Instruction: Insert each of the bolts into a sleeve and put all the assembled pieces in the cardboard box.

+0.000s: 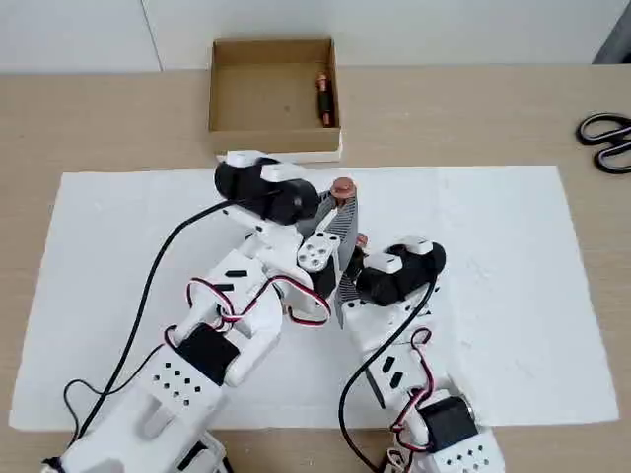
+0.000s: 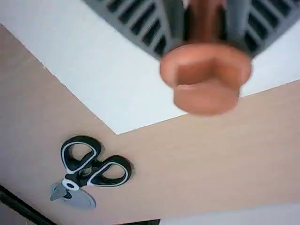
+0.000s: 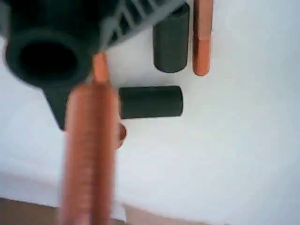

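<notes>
Currently, high view: left gripper clamps a bolt, head toward the cardboard box, close beside the right gripper; left wrist view: jaws closed on the bolt behind its head; right wrist view: right jaws grip a sleeve, bolt just beside its bore, not yet inside.

White shells; black servo motors; grey ribbed pincers; black, red-white cables.

High view down over table, wrist views close, sharing white sheet
</notes>
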